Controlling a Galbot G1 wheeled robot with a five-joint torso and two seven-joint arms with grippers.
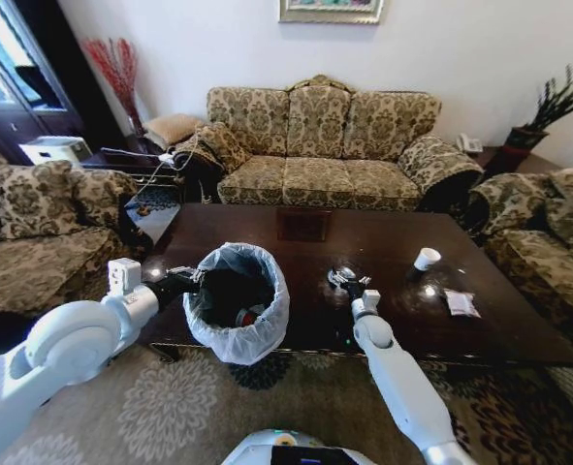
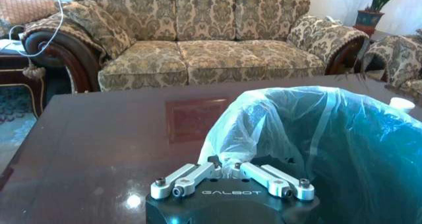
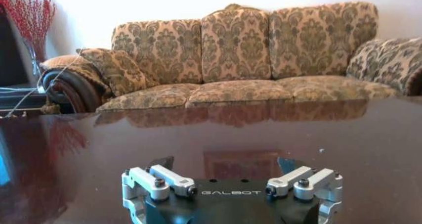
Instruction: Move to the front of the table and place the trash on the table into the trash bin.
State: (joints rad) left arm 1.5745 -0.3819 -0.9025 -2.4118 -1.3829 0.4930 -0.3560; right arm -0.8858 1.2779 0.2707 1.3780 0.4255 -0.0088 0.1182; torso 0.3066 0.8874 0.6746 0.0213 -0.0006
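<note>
My left gripper (image 1: 195, 280) is shut on the near-left rim of the trash bin (image 1: 236, 302), pinching its whitish bag (image 2: 310, 140). The bin stands at the front edge of the glossy dark table (image 1: 383, 232), with something red-labelled lying in its black inside. My right gripper (image 1: 344, 281) hovers low over the table just right of the bin, open, with nothing between its fingers (image 3: 161, 162). A white paper cup (image 1: 427, 259) stands upright farther right. A clear wrapper (image 1: 461, 303) lies flat near the table's right front corner.
A patterned sofa (image 1: 320, 145) stands behind the table, with armchairs at left (image 1: 44, 223) and right (image 1: 548, 232). A side table (image 1: 131, 160) with cables sits at back left. A patterned rug (image 1: 296, 407) covers the floor in front.
</note>
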